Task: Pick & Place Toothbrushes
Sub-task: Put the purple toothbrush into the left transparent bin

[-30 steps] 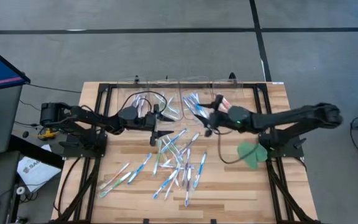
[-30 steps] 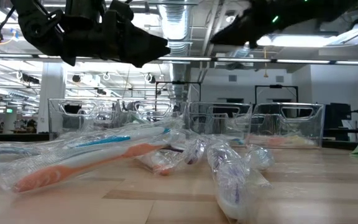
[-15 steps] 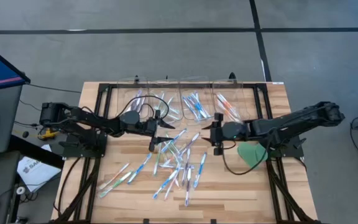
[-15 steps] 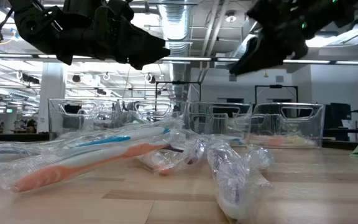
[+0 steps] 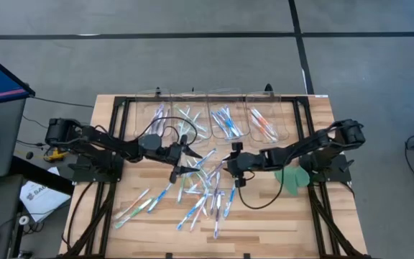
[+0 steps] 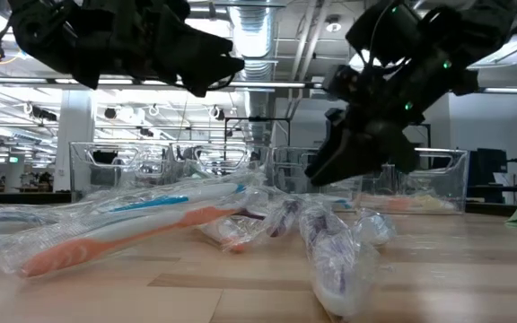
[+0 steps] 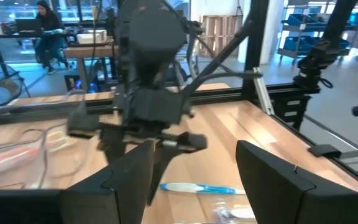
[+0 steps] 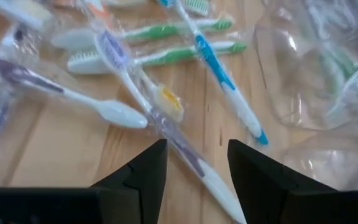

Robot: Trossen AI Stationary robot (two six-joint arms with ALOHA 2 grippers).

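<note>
Many plastic-wrapped toothbrushes (image 5: 201,188) lie loose in a pile on the middle of the wooden table; more lie in the clear bins (image 5: 227,122) at the far edge. My right gripper (image 5: 228,164) hangs open, tilted down, low over the pile's right side. In the right wrist view (image 8: 194,177) a purple-and-white toothbrush (image 8: 179,140) lies just ahead of the fingers, untouched. My left gripper (image 5: 184,162) is open and level above the pile's left side, facing the right gripper. In the left wrist view (image 7: 194,180) a blue toothbrush (image 7: 197,187) lies on the table beyond its fingers.
Several clear bins (image 6: 366,179) stand in a row along the far edge, each with toothbrushes in it. A crumpled green cloth (image 5: 290,177) lies by the right arm's base. The two grippers stand close together over the pile. A black frame (image 5: 117,108) borders the table.
My right gripper has come from above the bins toward the near edge, sinking low over the pile and tipping its fingers downward. My left gripper has swung a little toward the near edge, staying level and open.
</note>
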